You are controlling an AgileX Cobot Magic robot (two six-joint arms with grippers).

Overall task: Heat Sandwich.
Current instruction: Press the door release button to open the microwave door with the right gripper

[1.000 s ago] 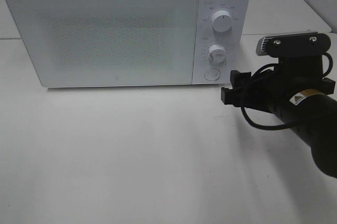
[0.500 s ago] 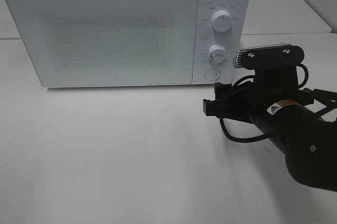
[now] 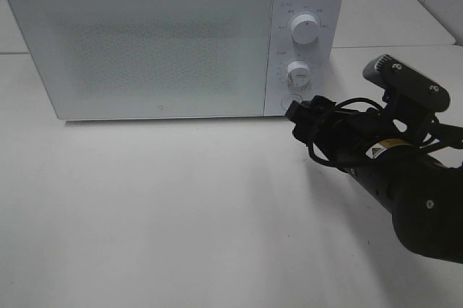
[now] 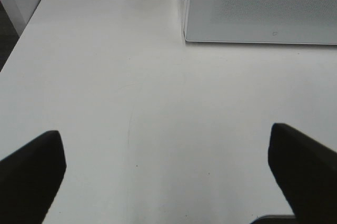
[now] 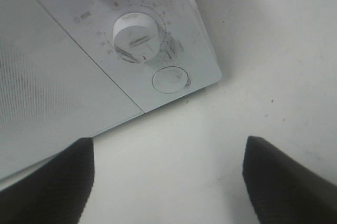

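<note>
Microwave: a white box-shaped microwave oven (image 3: 145, 48) stands at the back of the white tabletop (image 3: 181, 214), its frosted door (image 3: 137, 44) shut.
Control panel: on the right of the oven's front are an upper white round dial (image 3: 304, 30), a lower white round dial (image 3: 297, 71) and a flat round button (image 5: 170, 79) under them.
Right gripper: the black right gripper (image 3: 296, 111) is at the bottom corner of the control panel, right by the round button. Whether it touches the panel I cannot tell.
Right fingers: they are spread wide in the right wrist view (image 5: 47, 182), with only the tabletop and the panel between them and nothing held.
Right arm: the black arm (image 3: 412, 192) reaches in from the right edge, rolled to one side, with a black cable looped by the wrist.
Left gripper: it hangs over bare tabletop (image 4: 164, 140) in front of the oven's left corner.
Left fingers: the dark fingers (image 4: 31, 174) are set far apart and grip nothing.
Sandwich: no view shows it, so I cannot tell where it is.
</note>
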